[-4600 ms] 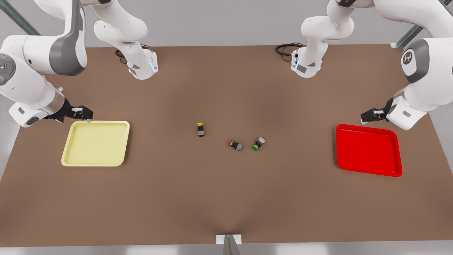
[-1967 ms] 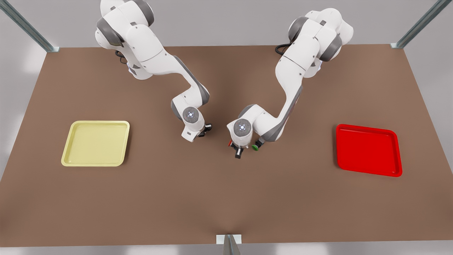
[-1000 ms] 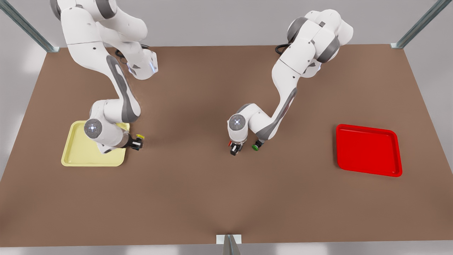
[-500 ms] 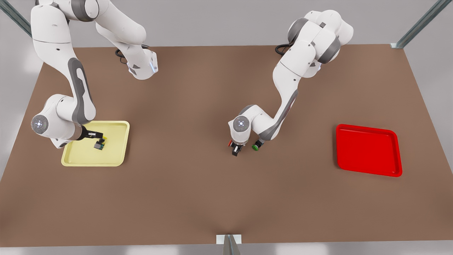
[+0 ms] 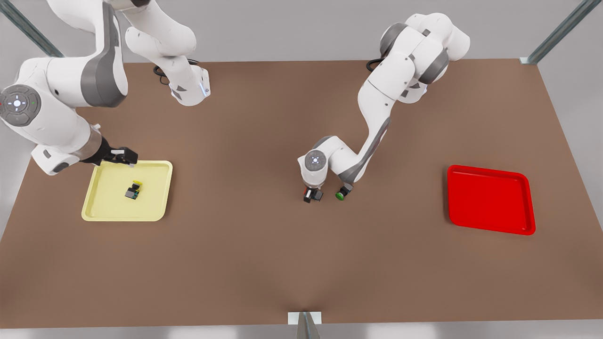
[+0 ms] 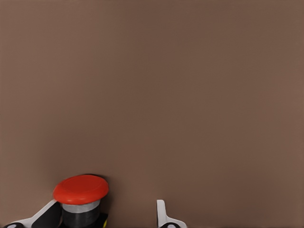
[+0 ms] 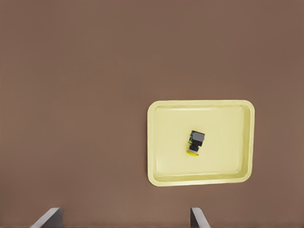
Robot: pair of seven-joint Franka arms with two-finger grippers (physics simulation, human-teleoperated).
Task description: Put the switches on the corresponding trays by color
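Yellow-capped switch point(image 5: 133, 190) now lies loose in the pale yellow tray point(image 5: 101, 207), near its middle, cap toward the tray's far side in the front view. Half a sec ago it was just leaving the right gripper point(image 5: 125, 156); since then that gripper has let go and pulled up and back, and now hangs above the tray's far rim w/ fingers spread and nothing between them. Right wrist view confirms: tray and switch point(image 7: 195, 142) well below, both fingertips point(image 7: 47, 217) wide apart. So the yellow half looks done.

Red half still pending. Left gripper point(image 5: 312, 194) is down at the table point(image 5: 264, 263) mid-scene, over the red-capped switch point(image 5: 306, 192), having shifted slightly toward the front view's left vs half a sec ago. Left wrist view has the red cap point(image 6: 80, 189) beside one fingertip point(image 6: 45, 214), the other finger well apart from it, so jaws open, not yet clamped. Green-capped switch point(image 5: 342, 192) sits just beside, untouched. Red tray point(image 5: 490, 200) holds nothing, far off at the front view's right.

Poses: right arm raised and folded back near its start; left arm stretched low, wrist pointing straight down
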